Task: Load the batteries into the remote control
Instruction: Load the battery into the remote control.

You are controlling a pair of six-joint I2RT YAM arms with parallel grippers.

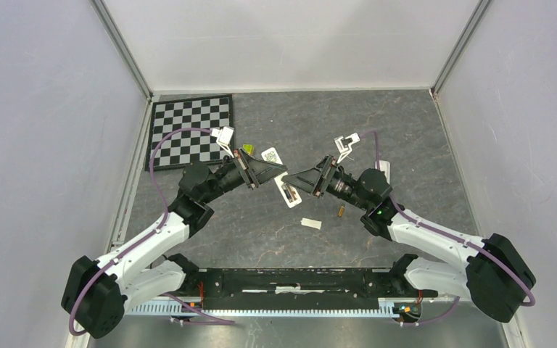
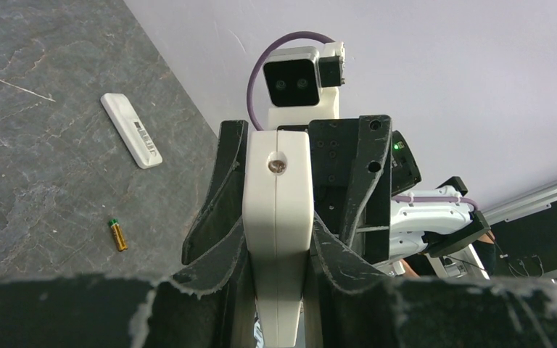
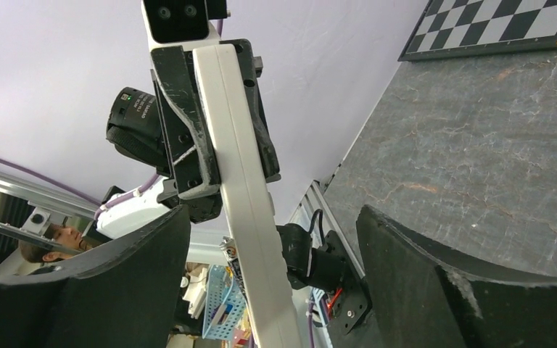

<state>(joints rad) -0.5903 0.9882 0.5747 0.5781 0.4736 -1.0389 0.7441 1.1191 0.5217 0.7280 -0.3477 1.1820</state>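
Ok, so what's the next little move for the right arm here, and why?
Probably back the right gripper off the remote and lower it toward the battery lying on the table. The left gripper clamps the remote, while the right one straddles it, open and empty.

Smooth white plastic remote control point(image 2: 277, 217), matt grey stone-look table point(image 1: 246, 232), coarse frayed-edged black pads point(image 2: 210, 264) on the left claw point(image 2: 277, 246).

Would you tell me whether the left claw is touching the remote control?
Touching. The left wrist view shows the left claw with both pads pressed against the sides of the remote control.
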